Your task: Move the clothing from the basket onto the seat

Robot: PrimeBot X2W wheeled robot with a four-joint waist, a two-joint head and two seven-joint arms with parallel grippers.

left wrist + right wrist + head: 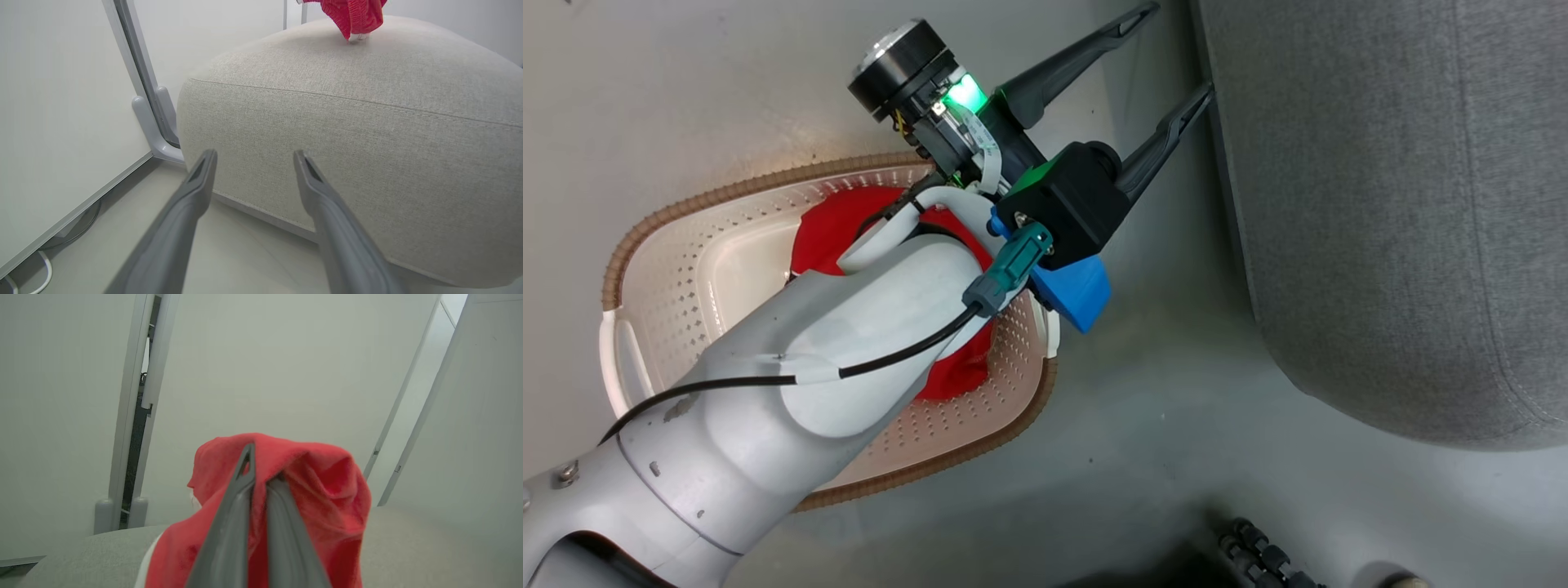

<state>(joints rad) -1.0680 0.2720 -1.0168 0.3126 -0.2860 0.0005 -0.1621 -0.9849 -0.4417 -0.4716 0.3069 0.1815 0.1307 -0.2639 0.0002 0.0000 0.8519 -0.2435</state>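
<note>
Pale glossy floor; white wall panels.

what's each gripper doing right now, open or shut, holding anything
left gripper: open, holding nothing
right gripper: shut on a red garment, above the seat

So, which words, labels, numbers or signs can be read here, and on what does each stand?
None: no text can be read. The red garment held by the right gripper, the other garment in the basket, the sofa and the left gripper show no lettering.
</note>
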